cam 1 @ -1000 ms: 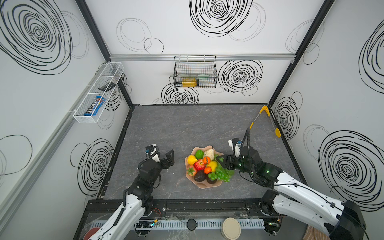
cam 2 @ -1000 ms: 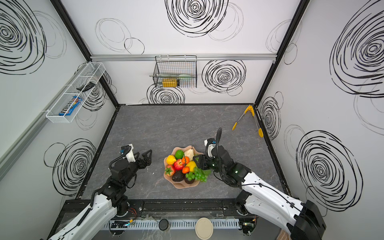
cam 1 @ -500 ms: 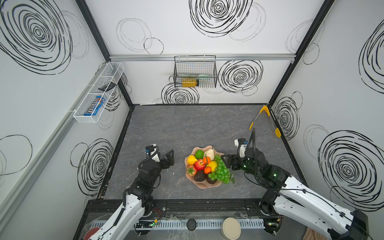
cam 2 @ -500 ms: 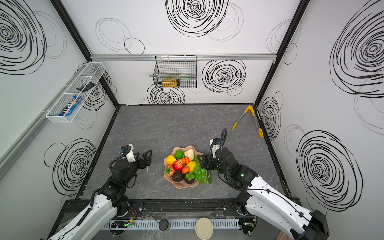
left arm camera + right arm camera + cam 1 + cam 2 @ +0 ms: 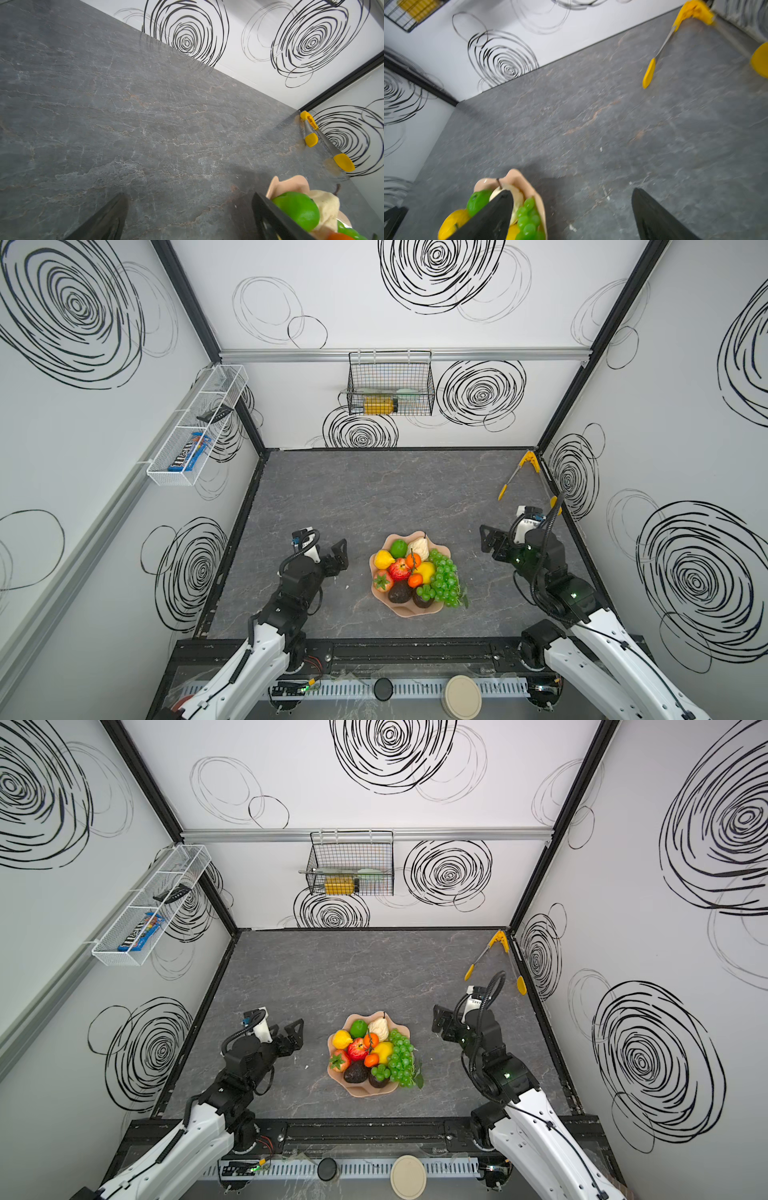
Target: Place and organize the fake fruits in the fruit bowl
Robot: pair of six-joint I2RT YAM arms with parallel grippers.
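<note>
Presently, one fruit bowl (image 5: 405,611) with a wavy rim is sitting on the grey bench (image 5: 374,497), near the front edge and between the two arms. All the fruits in sight are lying inside it. Counted in both top views: one lime (image 5: 398,548), one pale pear (image 5: 419,548), two lemons (image 5: 384,559) (image 5: 426,572), one red apple (image 5: 399,568), two small oranges (image 5: 413,560) (image 5: 414,580), one persimmon (image 5: 382,580), two dark avocados (image 5: 400,592) (image 5: 422,601) and one bunch of green grapes (image 5: 445,580). The bunch is draping over the bowl's right rim, with its tip hanging past it.

The left hand (image 5: 340,555) is hovering to the left of the bowl, clear of it, with its jaws standing wide apart and holding nothing. The right hand (image 5: 487,540) is hovering to the right of the bowl, also apart from it; its jaws are likewise spread wide and gripping nothing, as the right wrist view confirms.

One pair of yellow-tipped tongs (image 5: 517,475) is lying in the far right corner of the bench, well away from the bowl. One wire basket (image 5: 390,383) is hanging on the back wall, and one white mesh shelf (image 5: 195,427) on the left wall. One cream disc (image 5: 462,695) is resting below the bench front.
</note>
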